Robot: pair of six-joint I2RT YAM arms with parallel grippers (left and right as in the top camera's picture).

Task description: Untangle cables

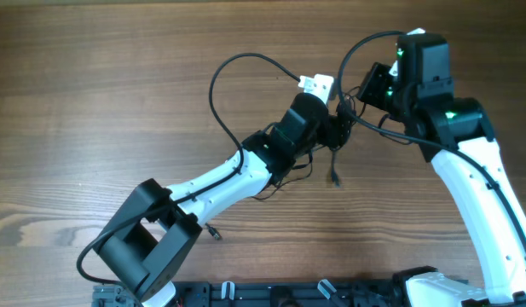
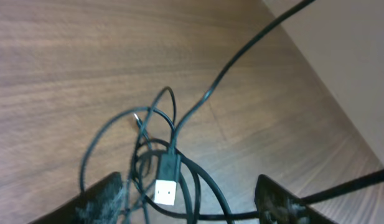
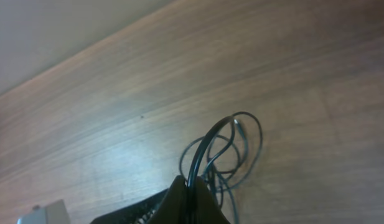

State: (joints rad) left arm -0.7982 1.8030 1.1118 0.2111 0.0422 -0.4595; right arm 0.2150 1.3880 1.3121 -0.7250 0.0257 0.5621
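The cables (image 1: 338, 143) are a knotted bundle of thin black cords at the table's middle, between the two grippers. One strand with a plug end (image 1: 335, 176) trails toward the front. My left gripper (image 1: 334, 128) is open around the bundle. In the left wrist view its fingers (image 2: 192, 204) straddle several looped cords and a USB plug (image 2: 167, 182) with a white tip. My right gripper (image 1: 355, 104) is at the bundle's far right side. In the right wrist view its fingers (image 3: 193, 190) are shut on a black cord, with thin loops (image 3: 234, 148) lying on the wood beyond them.
The wooden table (image 1: 101, 94) surrounds the bundle. A small loose plug end (image 1: 214, 232) lies near the left arm's base. Thicker black arm wires arc above both wrists (image 1: 220, 81). A white part (image 1: 316, 83) sits on the left wrist. The table's far edge (image 2: 328, 87) is near.
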